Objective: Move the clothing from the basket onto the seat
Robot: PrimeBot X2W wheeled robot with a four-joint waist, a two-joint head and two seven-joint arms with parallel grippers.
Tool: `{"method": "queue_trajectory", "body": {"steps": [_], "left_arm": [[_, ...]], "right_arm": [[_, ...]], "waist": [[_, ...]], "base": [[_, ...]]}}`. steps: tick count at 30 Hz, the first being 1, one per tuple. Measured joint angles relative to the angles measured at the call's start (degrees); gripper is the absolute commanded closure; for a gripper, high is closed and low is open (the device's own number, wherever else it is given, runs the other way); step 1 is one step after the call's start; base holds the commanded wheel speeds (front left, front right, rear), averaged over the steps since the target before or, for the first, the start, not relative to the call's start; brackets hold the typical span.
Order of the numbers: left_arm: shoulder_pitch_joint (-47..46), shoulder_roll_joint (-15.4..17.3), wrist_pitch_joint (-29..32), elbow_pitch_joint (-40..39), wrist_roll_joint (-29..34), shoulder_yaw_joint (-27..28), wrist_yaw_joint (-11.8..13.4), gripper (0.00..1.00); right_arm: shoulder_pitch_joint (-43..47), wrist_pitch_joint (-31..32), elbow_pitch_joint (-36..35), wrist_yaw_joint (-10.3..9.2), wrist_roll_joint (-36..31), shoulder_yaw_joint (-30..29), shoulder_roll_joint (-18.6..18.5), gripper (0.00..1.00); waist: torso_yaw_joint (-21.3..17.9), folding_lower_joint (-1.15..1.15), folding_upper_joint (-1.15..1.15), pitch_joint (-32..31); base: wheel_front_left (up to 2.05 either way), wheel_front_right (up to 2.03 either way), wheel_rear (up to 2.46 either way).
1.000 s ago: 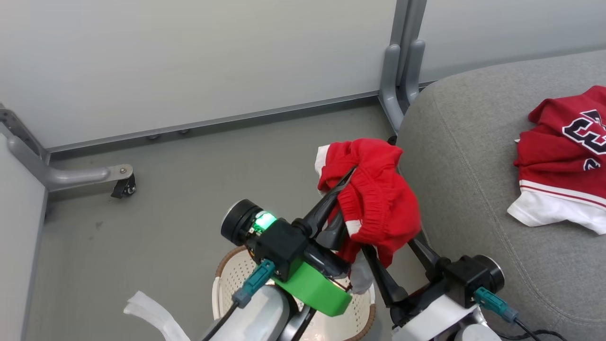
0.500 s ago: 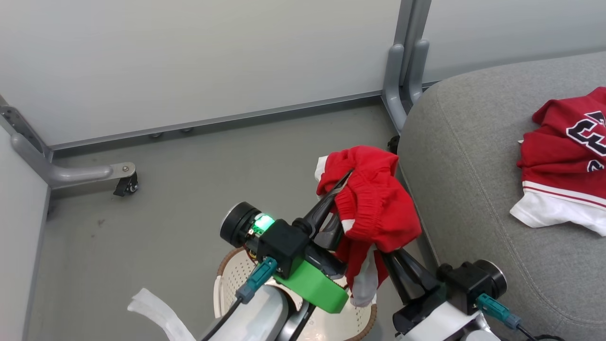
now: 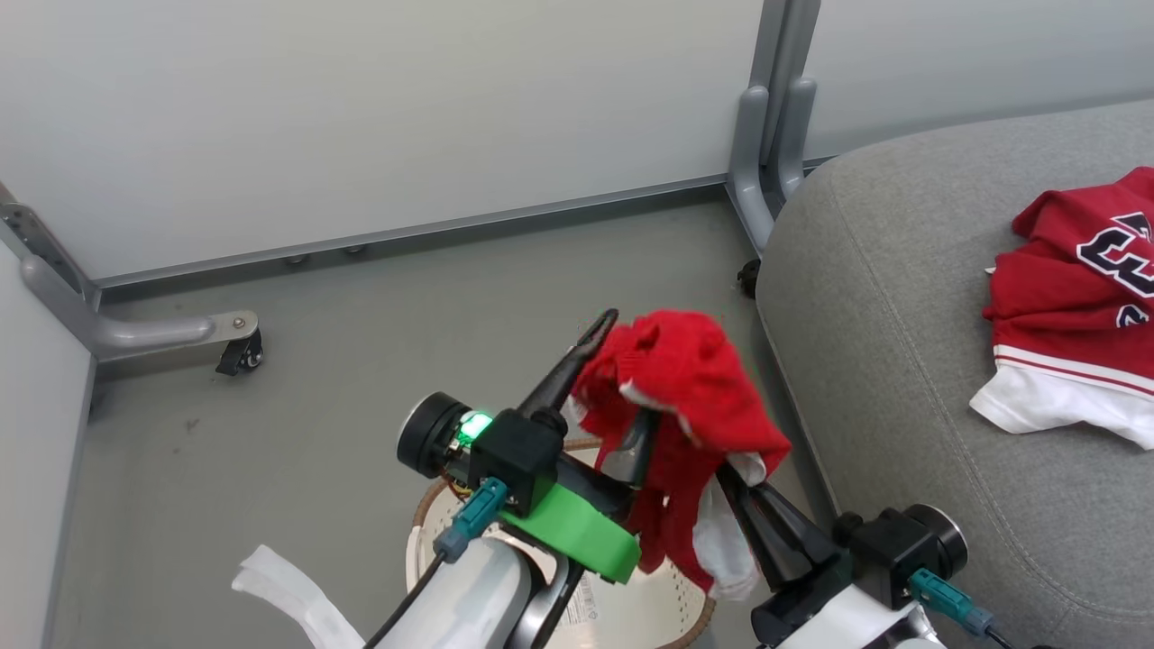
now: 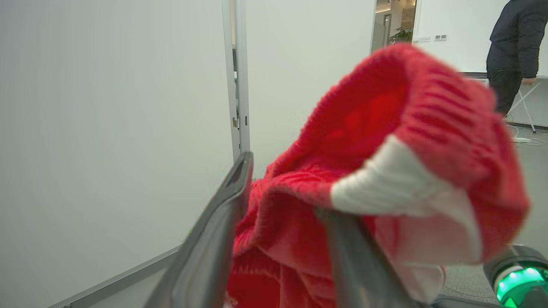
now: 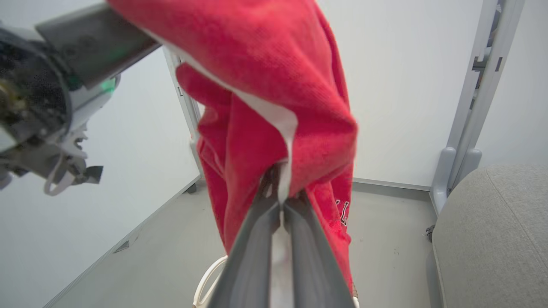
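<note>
A red garment (image 3: 685, 388) with white trim hangs above the basket (image 3: 424, 523), beside the seat (image 3: 902, 315). My left gripper (image 3: 627, 370) is open; one finger points up bare, and the cloth (image 4: 385, 141) drapes over the other. In the left wrist view the left gripper (image 4: 284, 184) has red fabric between and over its fingers. My right gripper (image 3: 726, 473) is shut on the garment's lower fold; its own view shows the right gripper (image 5: 280, 188) pinching the red cloth (image 5: 274, 85) and white hem. Another red garment (image 3: 1073, 297) with numerals lies on the seat (image 5: 492, 222). The basket's rim (image 5: 205, 282) shows below.
Pale partition walls stand behind, with a grey post (image 3: 766, 135) at the seat's corner and a metal foot with a caster (image 3: 236, 353) on the floor at left. A white strip (image 3: 288, 595) sticks out at lower left. A person (image 4: 511, 51) stands far off.
My right gripper closed on the garment's lower part. Then my left gripper's fingers spread apart, and the garment sagged lower and drooped over one left finger.
</note>
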Motion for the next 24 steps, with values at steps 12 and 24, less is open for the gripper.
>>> {"method": "queue_trajectory", "body": {"steps": [12,24], "left_arm": [[0.0,0.0,0.0,0.9,1.8,2.3,-0.3,0.00],[0.0,0.3,0.0,1.7,3.3,4.4,-1.4,0.00]], "right_arm": [[-0.1,0.0,-0.4,0.00,0.0,0.1,0.0,1.00],[-1.2,0.0,-0.5,0.00,0.0,-0.1,0.7,1.00]], "waist": [[-0.6,0.00,0.00,1.2],[-1.9,0.00,0.00,3.1]], "base": [[0.00,0.00,0.00],[0.00,0.00,0.00]]}}
